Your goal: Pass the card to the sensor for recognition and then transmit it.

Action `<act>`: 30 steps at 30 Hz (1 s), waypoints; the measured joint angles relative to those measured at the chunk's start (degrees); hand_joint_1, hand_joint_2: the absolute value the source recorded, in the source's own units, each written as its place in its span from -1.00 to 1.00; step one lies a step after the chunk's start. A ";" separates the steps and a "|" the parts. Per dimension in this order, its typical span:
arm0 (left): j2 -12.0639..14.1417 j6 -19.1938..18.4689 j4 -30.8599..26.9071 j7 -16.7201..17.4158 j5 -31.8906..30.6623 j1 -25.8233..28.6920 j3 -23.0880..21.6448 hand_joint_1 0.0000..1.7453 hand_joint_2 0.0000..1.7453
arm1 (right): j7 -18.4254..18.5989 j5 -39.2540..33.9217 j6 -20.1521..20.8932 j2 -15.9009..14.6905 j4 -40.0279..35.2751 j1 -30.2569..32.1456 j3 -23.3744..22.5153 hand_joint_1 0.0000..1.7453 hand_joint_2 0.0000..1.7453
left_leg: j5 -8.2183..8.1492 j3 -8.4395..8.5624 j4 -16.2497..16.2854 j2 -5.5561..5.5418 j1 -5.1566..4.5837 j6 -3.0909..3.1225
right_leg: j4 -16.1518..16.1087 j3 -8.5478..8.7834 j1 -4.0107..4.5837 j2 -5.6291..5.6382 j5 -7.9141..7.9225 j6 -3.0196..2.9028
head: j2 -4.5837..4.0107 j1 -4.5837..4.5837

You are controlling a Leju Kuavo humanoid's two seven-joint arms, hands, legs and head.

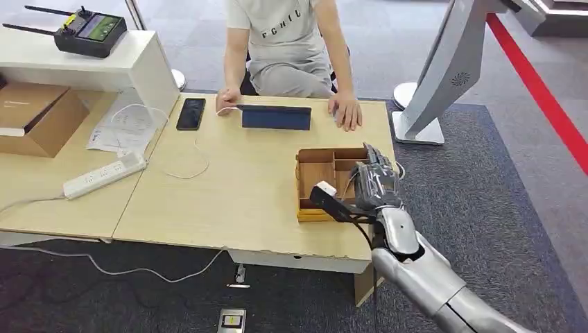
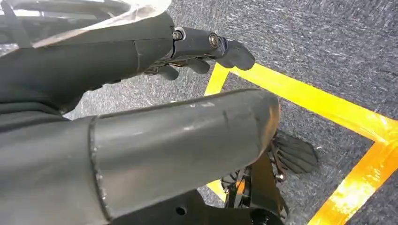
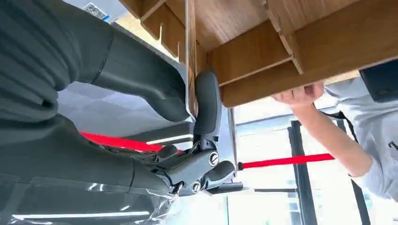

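Right hand: the right hand (image 1: 374, 184) sits right of centre in the head view, over the right end of the wooden box (image 1: 301, 187). In the right wrist view its thumb (image 3: 162, 96) and one finger (image 3: 207, 101) press from opposite sides on a thin flat piece.
Card: that thin piece looks to be the card (image 3: 189, 47). It is seen edge-on, standing upright in a compartment beside a partition. The head view hides it behind the hand.
Card's long axis: the visible edge runs in line with the fingers, from the pinch into the box. I cannot tell which side is the longer.
Left hand: the left hand (image 2: 197, 47) hangs over the grey floor and holds nothing. Its fingers are loosely bent, and I cannot tell whether they are spread or closed.
Nearer arm: the right one, already on the card.
Likely sensor: a dark tablet (image 1: 276, 118) stands propped up in the upper middle of the head view, up and left of the box. That it is the sensor is my guess.
Coming move, as I judge it: lift the card straight out of the compartment, then carry it up and left across the table (image 1: 236, 187).
Receiver: a person's hand (image 1: 347, 111) rests on the table just right of the tablet, near the box.
Counts: one card seen, two boxes (one wooden, one cardboard), one tablet, one phone (image 1: 191, 113), one person.
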 joint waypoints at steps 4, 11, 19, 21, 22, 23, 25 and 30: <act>-0.09 0.07 0.00 -0.31 0.09 0.00 0.00 -1.00 -1.00 | 0.04 1.15 -0.15 -0.46 -2.66 0.59 -0.98 1.00 1.00 | 0.00 -0.01 0.00 0.00 0.00 0.00 | 0.00 0.00 0.00 0.00 0.00 0.00 | 0.00 0.02; -0.09 0.15 0.00 -0.61 0.11 -0.01 -0.02 -1.00 -1.00 | 0.09 2.03 -0.52 -1.31 -6.51 1.01 -2.42 1.00 1.00 | 0.00 -0.01 0.00 0.00 0.00 0.00 | 0.00 0.00 0.00 0.00 0.00 0.00 | 0.00 0.00; -0.09 -0.20 0.00 -0.66 -0.63 -0.03 -0.02 -1.00 -1.00 | 0.70 6.49 2.45 -2.47 -7.91 -4.29 -3.63 1.00 1.00 | 0.02 -0.04 0.00 0.01 -0.01 0.00 | 0.00 0.00 0.00 0.01 0.02 0.00 | 0.00 0.02; -0.04 -0.90 0.00 -1.40 -1.05 -0.04 -0.04 -1.00 -1.00 | 0.81 8.00 4.68 -2.47 -7.43 -7.15 -3.50 1.00 1.00 | 0.03 -0.05 0.00 0.00 -0.01 0.00 | 0.02 -0.02 -0.01 0.01 0.03 0.01 | 0.00 0.02; -0.02 -1.13 0.00 -1.62 -1.40 -0.08 -0.07 -1.00 -1.00 | 1.18 8.37 6.27 -2.43 -6.97 -8.94 -3.30 1.00 1.00 | 0.03 -0.05 0.00 0.00 -0.01 -0.01 | 0.02 -0.03 -0.01 0.01 0.03 0.01 | 0.00 0.00; 0.00 -1.35 0.00 -1.81 -1.59 -0.13 -0.09 -1.00 -1.00 | 1.53 8.65 7.54 -2.30 -6.23 -10.79 -3.08 1.00 1.00 | 0.03 -0.05 0.00 0.00 -0.01 -0.01 | 0.02 -0.03 -0.01 0.02 0.03 0.01 | 0.00 0.00; 0.02 -1.55 0.00 -2.08 -1.66 -0.20 -0.13 -1.00 -1.00 | 1.99 9.05 9.03 -2.08 -4.91 -13.92 -2.75 1.00 1.00 | 0.06 -0.05 0.00 -0.01 0.00 -0.01 | 0.02 -0.01 0.00 0.00 0.03 0.01 | 0.00 0.02; 0.02 -1.55 0.00 -2.40 -2.10 -0.19 -0.15 -1.00 -1.00 | 2.89 9.77 10.08 -1.44 -2.38 -17.31 -1.90 1.00 1.00 | 0.06 -0.07 0.00 -0.02 0.00 -0.01 | 0.02 -0.02 0.00 -0.01 0.03 0.01 | 0.00 0.00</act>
